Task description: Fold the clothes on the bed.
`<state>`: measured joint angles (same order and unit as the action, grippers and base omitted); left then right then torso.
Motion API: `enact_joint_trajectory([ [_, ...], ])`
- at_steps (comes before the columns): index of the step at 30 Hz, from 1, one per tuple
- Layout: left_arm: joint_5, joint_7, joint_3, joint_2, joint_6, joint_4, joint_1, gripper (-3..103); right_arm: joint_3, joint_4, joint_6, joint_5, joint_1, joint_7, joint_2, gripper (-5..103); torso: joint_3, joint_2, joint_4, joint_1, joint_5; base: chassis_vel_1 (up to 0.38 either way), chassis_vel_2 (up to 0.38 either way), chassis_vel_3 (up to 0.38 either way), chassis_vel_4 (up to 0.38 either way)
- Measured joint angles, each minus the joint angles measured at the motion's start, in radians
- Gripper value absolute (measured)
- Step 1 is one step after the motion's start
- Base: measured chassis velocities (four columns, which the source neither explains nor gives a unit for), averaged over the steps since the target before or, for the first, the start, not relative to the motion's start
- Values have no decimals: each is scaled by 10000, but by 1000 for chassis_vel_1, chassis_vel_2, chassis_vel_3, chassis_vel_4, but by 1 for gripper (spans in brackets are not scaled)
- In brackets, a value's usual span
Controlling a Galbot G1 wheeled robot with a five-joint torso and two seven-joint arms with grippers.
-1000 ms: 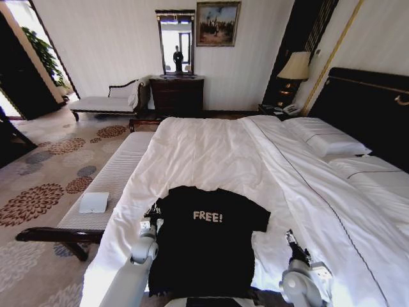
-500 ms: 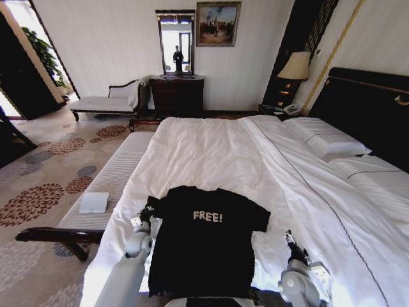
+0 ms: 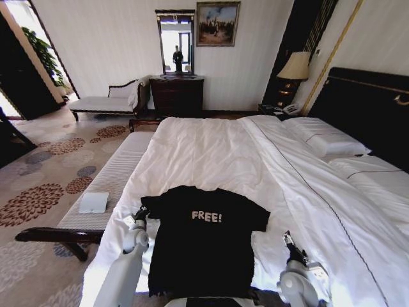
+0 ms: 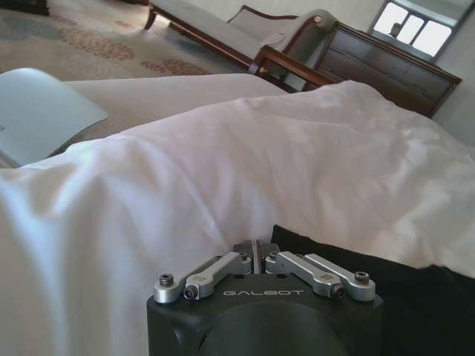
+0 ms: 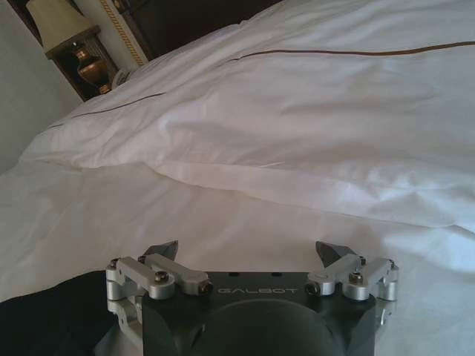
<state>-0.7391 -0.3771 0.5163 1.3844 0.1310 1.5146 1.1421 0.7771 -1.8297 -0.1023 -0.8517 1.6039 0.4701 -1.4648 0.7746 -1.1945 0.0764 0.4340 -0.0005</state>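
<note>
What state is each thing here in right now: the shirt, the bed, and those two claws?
T-shirt: spread flat, print up, unfolded, left sleeve pinched.
Bed: made, duvet wrinkled.
Left gripper: shut on the T-shirt's sleeve edge.
Right gripper: open, above the duvet, beside the T-shirt.
Lamp: cannot tell if lit.

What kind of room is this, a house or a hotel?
Most likely a hotel bedroom, though a grand home is possible. A large white-sheeted double bed with a tall dark headboard takes up most of it, a cream-shaded bedside lamp stands beside it, and a patterned floral carpet covers the floor.
</note>
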Motion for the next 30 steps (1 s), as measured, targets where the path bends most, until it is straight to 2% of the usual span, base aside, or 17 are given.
enact_joint_trajectory([
  [2,-220,-53,45,15,-49,-19,-30,7,-2,0,-1,5,1,0,-1,100,0,0,-1,0,-1,0,0,0,0],
  [5,-866,-210,267,24,-273,-32,-129,24,-10,11,-10,35,14,-6,-24,100,0,0,5,0,-1,0,0,0,0],
  [8,-1067,-229,330,-12,-294,47,-126,29,-21,12,-12,48,14,-12,-40,100,0,0,4,0,-3,0,0,0,0],
  [11,-1125,-105,295,-147,-251,362,-7,45,-56,13,-14,65,1,-18,-65,100,0,0,3,0,-3,0,0,0,0],
  [12,-1125,-105,295,-147,-251,362,-7,45,-56,13,-14,65,1,-18,-65,100,0,0,3,0,-3,0,0,0,0],
  [13,-1032,-13,234,-195,-209,472,47,51,-64,13,-15,68,-6,-19,-65,100,0,0,2,0,-3,0,0,0,0],
  [15,-395,339,-127,-331,-8,914,246,62,-82,22,-15,70,-32,-19,-63,100,-1,0,4,0,-2,0,0,0,0],
  [17,-70,455,-265,-362,89,1058,312,62,-85,28,-15,70,-37,-19,-58,100,0,0,3,0,-2,0,0,0,0],
  [21,2163,1015,-1111,-434,674,1442,505,84,-86,38,-15,65,-46,-16,-26,100,-1,0,3,-1,-1,0,0,0,0],
  [22,2163,1015,-1111,-434,674,1442,505,84,-86,38,-15,65,-46,-16,-26,100,-1,0,3,-1,-1,0,0,0,0],
  [23,2493,1055,-1265,-424,730,1407,481,84,-81,44,-15,63,-46,-15,-19,100,0,0,3,-1,0,0,0,0,0],
  [25,3206,934,-1823,-254,897,1021,172,94,-55,60,-15,47,-45,-14,-2,100,-1,0,4,-1,0,0,0,0,0],
  [27,3266,613,-2058,62,1011,609,-164,100,-36,61,-17,27,-33,-14,4,100,0,0,5,0,-3,0,0,0,0],
  [28,3266,613,-2058,62,1011,609,-164,100,-36,61,-17,27,-33,-14,4,100,0,0,5,0,-3,0,0,0,0],
  [30,3097,191,-2123,439,1180,157,-554,100,-15,61,-47,16,5,-13,7,100,0,0,7,0,0,0,0,0,0],
])
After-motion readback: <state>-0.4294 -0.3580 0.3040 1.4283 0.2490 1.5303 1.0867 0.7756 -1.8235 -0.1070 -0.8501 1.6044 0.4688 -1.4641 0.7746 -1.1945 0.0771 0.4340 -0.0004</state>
